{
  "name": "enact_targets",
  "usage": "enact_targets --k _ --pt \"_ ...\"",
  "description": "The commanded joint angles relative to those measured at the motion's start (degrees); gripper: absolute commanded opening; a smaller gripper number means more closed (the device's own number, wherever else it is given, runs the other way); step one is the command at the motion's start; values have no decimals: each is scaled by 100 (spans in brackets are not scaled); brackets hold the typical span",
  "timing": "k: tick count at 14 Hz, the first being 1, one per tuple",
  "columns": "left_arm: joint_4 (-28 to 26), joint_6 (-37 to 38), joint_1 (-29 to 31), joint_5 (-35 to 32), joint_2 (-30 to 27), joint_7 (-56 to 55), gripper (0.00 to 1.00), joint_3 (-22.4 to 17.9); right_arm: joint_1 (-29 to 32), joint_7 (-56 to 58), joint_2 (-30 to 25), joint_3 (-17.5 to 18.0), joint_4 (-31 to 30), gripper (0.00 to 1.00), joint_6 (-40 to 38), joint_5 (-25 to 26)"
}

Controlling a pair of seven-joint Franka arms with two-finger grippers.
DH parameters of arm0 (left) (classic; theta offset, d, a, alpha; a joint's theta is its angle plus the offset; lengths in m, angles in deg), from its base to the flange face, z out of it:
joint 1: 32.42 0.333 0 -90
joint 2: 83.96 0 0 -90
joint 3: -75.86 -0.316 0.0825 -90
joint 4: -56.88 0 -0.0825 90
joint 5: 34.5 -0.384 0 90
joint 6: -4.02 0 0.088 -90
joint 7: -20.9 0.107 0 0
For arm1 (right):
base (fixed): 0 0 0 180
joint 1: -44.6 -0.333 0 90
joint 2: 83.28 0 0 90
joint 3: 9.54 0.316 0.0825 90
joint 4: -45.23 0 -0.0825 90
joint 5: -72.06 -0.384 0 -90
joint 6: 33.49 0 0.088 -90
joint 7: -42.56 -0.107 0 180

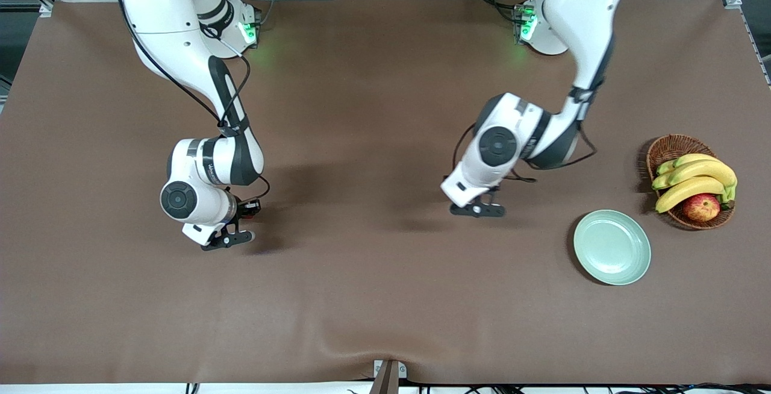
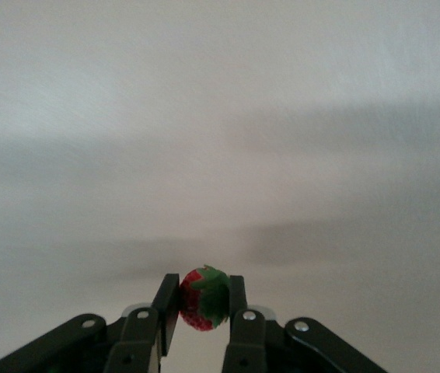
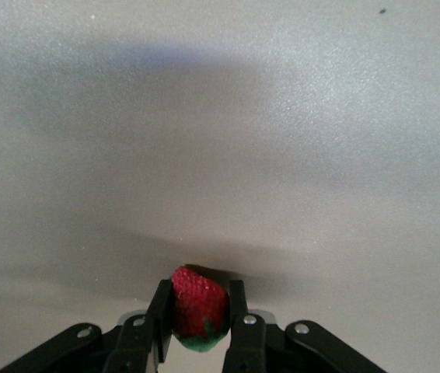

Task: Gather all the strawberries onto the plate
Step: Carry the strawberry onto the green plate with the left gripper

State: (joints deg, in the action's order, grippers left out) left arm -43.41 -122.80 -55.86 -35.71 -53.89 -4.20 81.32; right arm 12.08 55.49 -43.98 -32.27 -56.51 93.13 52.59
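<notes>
Two berries are held, one per arm, and none lies in the plate (image 1: pixel 612 247) yet. The table (image 1: pixel 373 297) is covered by a brown cloth. The plate is seen well apart from the left gripper (image 1: pixel 480 208), toward the left arm's end of the table, beside the basket (image 1: pixel 680 147) of bananas (image 1: pixel 692 178) and an apple (image 1: pixel 701 206); it is much farther still from the right gripper (image 1: pixel 236 236). In the left wrist view, the left gripper (image 2: pixel 204 311) is clamped on a strawberry (image 2: pixel 203 308), cap showing, lifted over bare cloth. In the right wrist view, the right gripper (image 3: pixel 198 315) is clenched on a second strawberry (image 3: pixel 198 309), close to the cloth. A third berry is not found in any view. Step judged: grasp complete on both sides, transport under way on the left, pending on the right. Next move, as judged: the right berry is to be lifted clear, and each carried over the plate, lowered and released, the left arm having the shorter path.
</notes>
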Motion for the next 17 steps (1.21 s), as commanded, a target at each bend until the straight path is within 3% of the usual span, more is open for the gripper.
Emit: enact_targets --k 1,9,11,17 --pt "202 157 549 -134 -80 731 6 25 17 139 -115 23 -74 0 29 -126" --pt "396 157 2422 -151 7 3615 6 25 -70 69 -212 32 -22 0 20 -135" --pt "492 122 2739 -544 148 3890 6 34 -141 69 -299 76 188 0 -49 -153" --pt "545 -483 2968 -925 622 3925 7 43 -185 69 -283 997 1041 0 -41 -679"
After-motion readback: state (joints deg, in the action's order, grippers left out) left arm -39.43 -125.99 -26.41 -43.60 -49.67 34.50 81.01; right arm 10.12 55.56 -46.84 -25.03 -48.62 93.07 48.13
